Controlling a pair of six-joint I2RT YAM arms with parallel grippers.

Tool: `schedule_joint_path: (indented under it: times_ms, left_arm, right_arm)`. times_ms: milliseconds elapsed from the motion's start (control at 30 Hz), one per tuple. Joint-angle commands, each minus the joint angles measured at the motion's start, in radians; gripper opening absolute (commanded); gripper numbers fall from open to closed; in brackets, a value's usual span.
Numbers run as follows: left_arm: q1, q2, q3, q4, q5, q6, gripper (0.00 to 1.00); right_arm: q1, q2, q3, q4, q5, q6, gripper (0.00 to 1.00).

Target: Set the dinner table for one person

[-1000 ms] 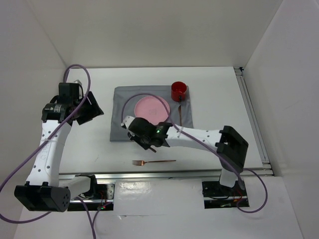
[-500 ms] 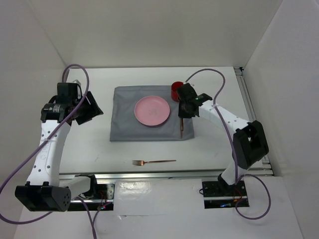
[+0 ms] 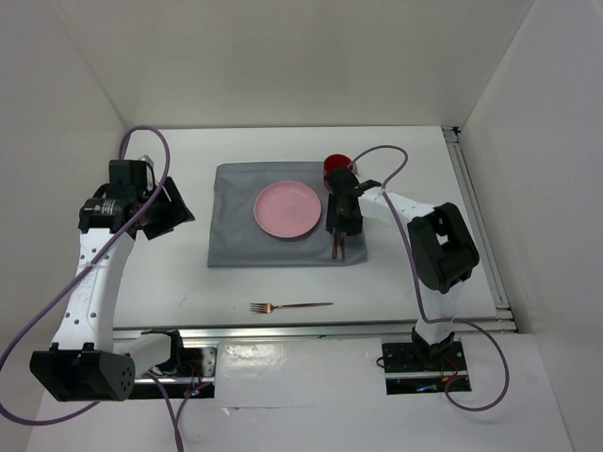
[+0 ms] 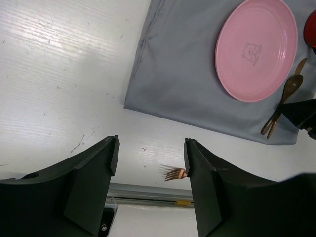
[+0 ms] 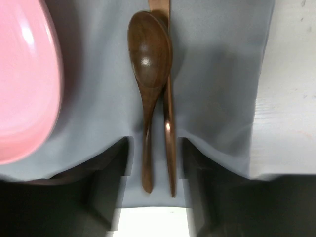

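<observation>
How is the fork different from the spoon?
The fork is shiny copper; the spoon is dark brown. The fork lies on the bare table, the spoon on the grey mat beside the plate. The fork points sideways, the spoon front to back. Both lie flat.

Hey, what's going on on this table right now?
A robot is setting a place for dinner. The right claw hangs open over a wooden spoon and a second brown utensil, beside the pink plate on the grey mat. The left claw is open and empty. A fork lies off the mat.
</observation>
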Motion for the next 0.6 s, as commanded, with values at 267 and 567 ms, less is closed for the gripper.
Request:
schedule_joint_path:
  times_ms: [267,567]
  left_arm:
    - [0.013,-0.034,-0.014,0.022,0.035,0.018,0.72]
    - [0.013,-0.015,-0.005,0.042,0.045,0.018,0.72]
  right_arm:
    - [0.134,-0.276,-0.07,0.002,0.032,-0.14,0.67]
    - [0.569,-0.316,-0.167,-0.045,-0.107,-0.332,0.63]
